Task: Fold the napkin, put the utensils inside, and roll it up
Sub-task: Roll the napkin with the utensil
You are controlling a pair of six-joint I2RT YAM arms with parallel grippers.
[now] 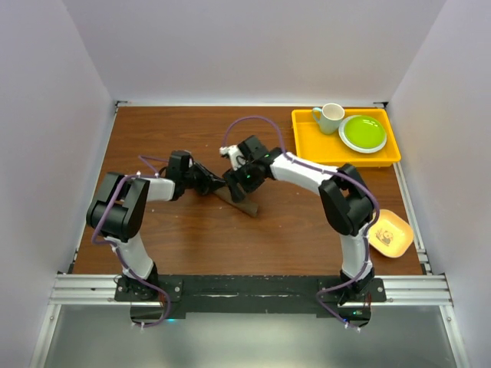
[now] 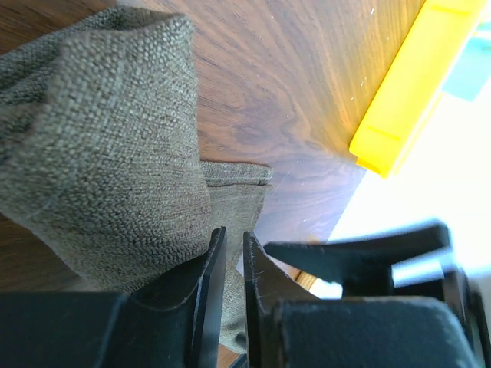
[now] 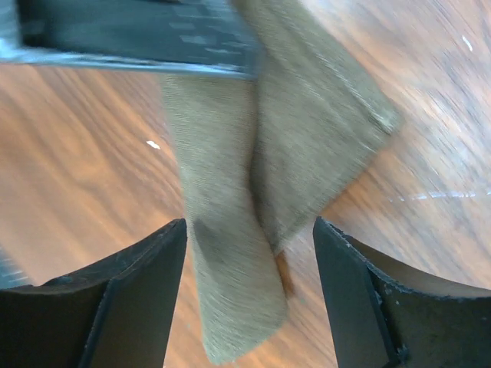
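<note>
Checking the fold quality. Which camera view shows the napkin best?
The left wrist view: the napkin is close and sharp, with weave and folded layers visible. The right wrist view shows a blurred stretch of it; the top view shows only a small dark sliver.

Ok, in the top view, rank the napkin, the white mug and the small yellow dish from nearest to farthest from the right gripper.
1. napkin: right under the right gripper, mid-table.
2. white mug: on the yellow tray, far right corner.
3. small yellow dish: at the table's right edge, near side.
</note>
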